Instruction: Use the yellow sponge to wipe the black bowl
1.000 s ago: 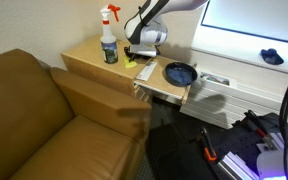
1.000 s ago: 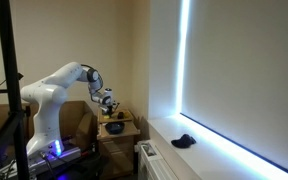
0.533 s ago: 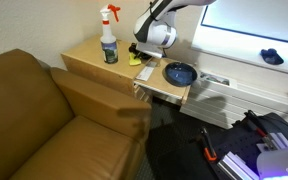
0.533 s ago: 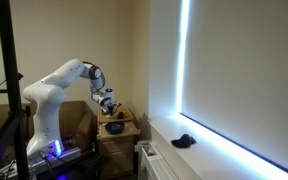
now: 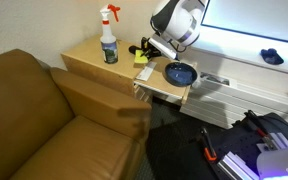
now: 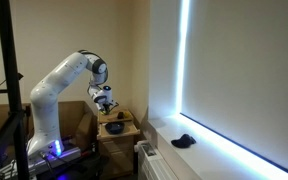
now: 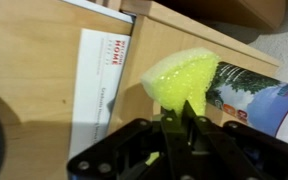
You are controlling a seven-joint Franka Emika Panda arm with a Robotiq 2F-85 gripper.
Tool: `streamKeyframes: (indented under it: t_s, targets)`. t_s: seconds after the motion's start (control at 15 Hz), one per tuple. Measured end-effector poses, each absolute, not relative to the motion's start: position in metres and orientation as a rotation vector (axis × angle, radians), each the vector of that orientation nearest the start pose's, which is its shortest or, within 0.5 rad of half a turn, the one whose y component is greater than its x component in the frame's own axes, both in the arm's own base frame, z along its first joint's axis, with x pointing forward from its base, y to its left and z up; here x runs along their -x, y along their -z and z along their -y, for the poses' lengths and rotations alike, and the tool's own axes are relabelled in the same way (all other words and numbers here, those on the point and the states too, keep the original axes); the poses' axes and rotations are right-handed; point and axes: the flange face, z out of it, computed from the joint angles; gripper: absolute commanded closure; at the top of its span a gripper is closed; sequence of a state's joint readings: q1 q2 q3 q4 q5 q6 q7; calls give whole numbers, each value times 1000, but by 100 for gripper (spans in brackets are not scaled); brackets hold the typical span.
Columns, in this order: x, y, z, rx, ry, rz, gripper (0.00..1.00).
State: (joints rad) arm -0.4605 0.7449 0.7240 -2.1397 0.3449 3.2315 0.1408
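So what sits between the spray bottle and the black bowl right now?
In an exterior view, the gripper, shut on the yellow sponge, hangs between the spray bottle and the black bowl. The wrist view confirms the grip.

Living room, by the look of it. Brown leather sofa up front, wooden cabinet right beside it, spray bottle on top, "HOME" magazine lying flat, wide window behind drawn blind, edges glowing.
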Motion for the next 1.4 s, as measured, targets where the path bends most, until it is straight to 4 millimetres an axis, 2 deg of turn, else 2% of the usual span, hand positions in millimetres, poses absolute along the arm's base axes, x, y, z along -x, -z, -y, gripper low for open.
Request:
streamKeyframes:
  t_s: [0.2, 0.33, 0.53, 0.73, 0.8, 0.87, 1.2, 1.27, 1.4]
  targets:
    - [-541, -171, -72, 2520, 394, -767, 97]
    - [-513, -180, -50, 2538, 397, -844, 97]
    - [-477, -201, -34, 2544, 403, -930, 97]
    - [-453, -215, -24, 2529, 397, -1021, 97]
    - [-448, -217, -19, 2519, 394, -1061, 97]
    - [-444, -217, -13, 2507, 392, -1097, 88]
    - [-446, -218, -13, 2504, 394, -1094, 88]
    - [-446, -218, -13, 2504, 394, -1094, 97]
    - [-446, -218, -13, 2504, 395, -1094, 97]
